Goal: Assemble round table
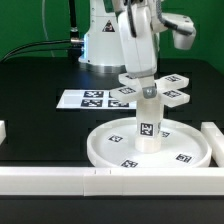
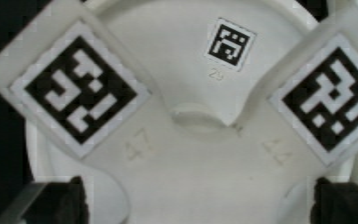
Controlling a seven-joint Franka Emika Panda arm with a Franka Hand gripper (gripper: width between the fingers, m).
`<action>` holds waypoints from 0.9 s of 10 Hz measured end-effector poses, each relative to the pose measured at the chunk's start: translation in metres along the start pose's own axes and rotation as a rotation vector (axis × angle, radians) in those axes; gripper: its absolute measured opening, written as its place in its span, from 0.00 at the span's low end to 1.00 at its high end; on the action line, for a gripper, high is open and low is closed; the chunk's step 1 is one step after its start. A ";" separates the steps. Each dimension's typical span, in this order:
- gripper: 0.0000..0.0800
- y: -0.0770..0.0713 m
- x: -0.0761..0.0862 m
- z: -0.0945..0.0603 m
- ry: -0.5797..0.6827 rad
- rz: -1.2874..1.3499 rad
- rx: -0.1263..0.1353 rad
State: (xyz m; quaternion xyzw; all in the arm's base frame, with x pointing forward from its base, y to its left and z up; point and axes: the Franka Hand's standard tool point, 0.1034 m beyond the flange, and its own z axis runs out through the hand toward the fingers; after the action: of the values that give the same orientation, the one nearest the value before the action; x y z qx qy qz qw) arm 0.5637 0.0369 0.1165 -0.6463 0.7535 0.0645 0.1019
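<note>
A black table [image 1: 40, 125] is taking up most of the exterior view, its top catching soft, even light. Behind it a green backdrop [image 1: 22, 25] is showing at both upper corners, with dark cables [image 1: 50, 42] trailing down on the exterior view's left. The marker board [image 1: 72, 100] is lying flat on the tabletop. A long white rail [image 1: 50, 180] is running along the near edge, and another rail [image 1: 212, 135] is sitting at the exterior view's right.

white plastic: round disc [image 1: 97, 148], post [image 1: 148, 126], cross-shaped piece [image 1: 176, 97], each tagged with black-and-white square codes. white marker board [image 1: 84, 98], printed with black square markers. black counter [image 1: 40, 115]. white rails [image 1: 50, 180] along front edge. green backdrop [image 1: 30, 28] behind.
</note>
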 end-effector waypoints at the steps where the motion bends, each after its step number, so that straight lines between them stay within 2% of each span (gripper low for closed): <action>1: 0.81 -0.001 -0.005 -0.008 -0.007 -0.007 0.014; 3: 0.81 -0.004 -0.012 -0.022 -0.022 -0.053 0.024; 5: 0.81 -0.002 -0.011 -0.018 -0.020 -0.075 0.019; 6: 0.81 -0.001 -0.011 -0.016 -0.019 -0.156 0.008; 7: 0.81 0.003 -0.012 -0.013 -0.029 -0.300 -0.028; 8: 0.81 0.004 -0.014 -0.016 -0.034 -0.481 -0.088; 9: 0.81 -0.002 -0.016 -0.018 -0.033 -0.609 -0.093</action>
State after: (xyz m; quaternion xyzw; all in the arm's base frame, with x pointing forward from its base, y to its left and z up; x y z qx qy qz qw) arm 0.5666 0.0480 0.1383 -0.8451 0.5198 0.0760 0.0993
